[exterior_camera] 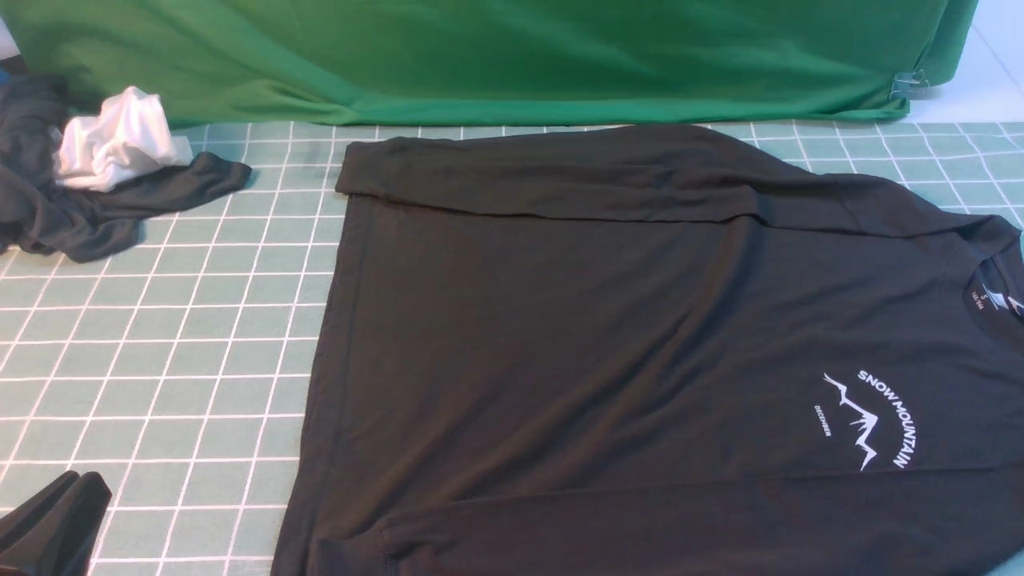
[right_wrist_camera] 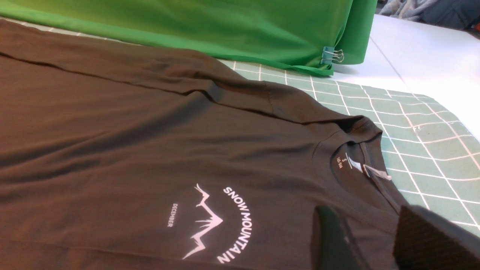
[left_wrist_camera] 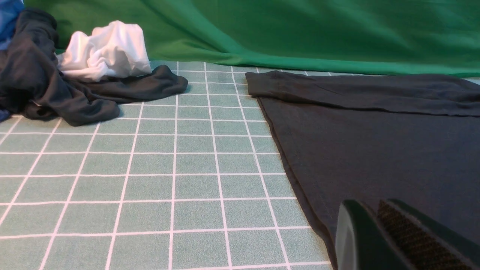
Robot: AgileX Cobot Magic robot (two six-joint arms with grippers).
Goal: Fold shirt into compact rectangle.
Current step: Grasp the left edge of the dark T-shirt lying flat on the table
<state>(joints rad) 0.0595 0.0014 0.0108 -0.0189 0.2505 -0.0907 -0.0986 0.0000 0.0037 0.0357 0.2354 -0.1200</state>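
Front view has the shirt (exterior_camera: 608, 336) spread flat, print side up, over the middle and right of the counter (exterior_camera: 160, 360), hem to the left and collar (exterior_camera: 996, 280) to the right. Its far sleeve (exterior_camera: 560, 180) lies folded along the far edge of the body, and the near sleeve (exterior_camera: 640, 528) along the near edge. The white mountain logo (exterior_camera: 872, 420) sits near the collar. The right tool (right_wrist_camera: 365, 215) is out of the front view, fingers spread with nothing between them. The left tool (exterior_camera: 80, 480) is at the near left, left of the hem, fingers pressed together and empty. At the far left lies a dark grey garment (exterior_camera: 96, 216) with a white cloth (exterior_camera: 120, 148) on it. A green cloth (exterior_camera: 480, 56) hangs behind.
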